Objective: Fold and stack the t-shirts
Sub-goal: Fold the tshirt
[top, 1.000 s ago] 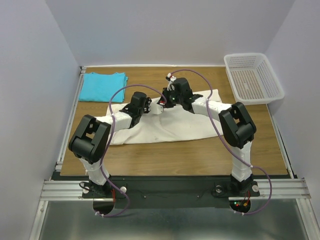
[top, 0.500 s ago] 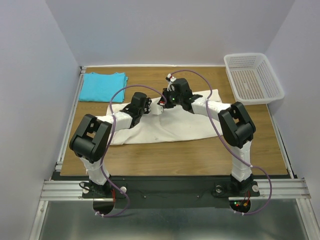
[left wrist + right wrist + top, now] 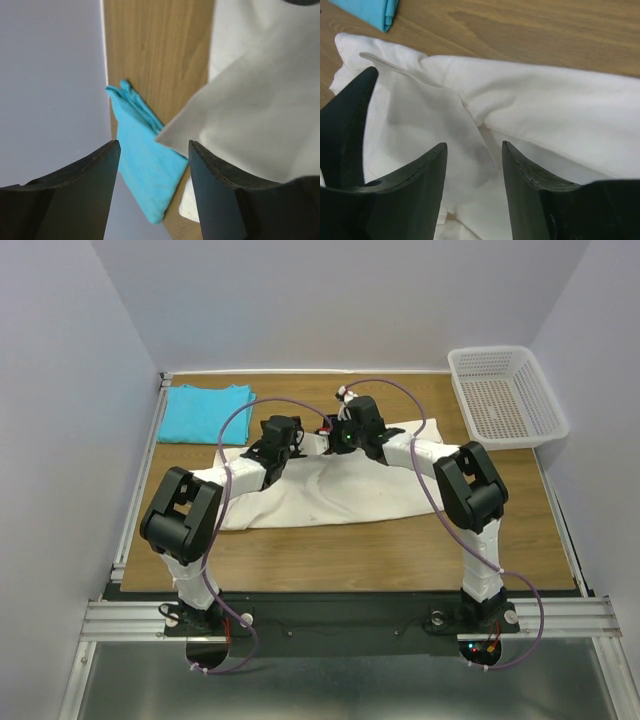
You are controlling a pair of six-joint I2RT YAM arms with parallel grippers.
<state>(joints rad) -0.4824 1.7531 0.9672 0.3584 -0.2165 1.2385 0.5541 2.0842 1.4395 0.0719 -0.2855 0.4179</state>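
The cream t-shirt [image 3: 330, 495] lies spread across the middle of the table, partly folded, with loose folds along its far edge. At the back left lies the turquoise t-shirt [image 3: 205, 412], folded flat. Both grippers hover over the cream shirt's far edge, close together. My left gripper [image 3: 300, 443] is open and holds nothing; its wrist view shows the turquoise shirt [image 3: 145, 170] past the fingers and a cream flap [image 3: 250, 115] on the right. My right gripper [image 3: 325, 443] is open above rumpled cream cloth [image 3: 545, 115], with nothing between its fingers.
A white perforated basket [image 3: 505, 395] stands at the back right corner. Bare wooden table [image 3: 400, 550] shows in front of the cream shirt. Walls enclose the table on the left, back and right. A metal rail runs along the left edge.
Both grippers were shut at the cream shirt's far edge and have now opened, letting the cloth go. The left gripper has lifted and shifted slightly toward the back.
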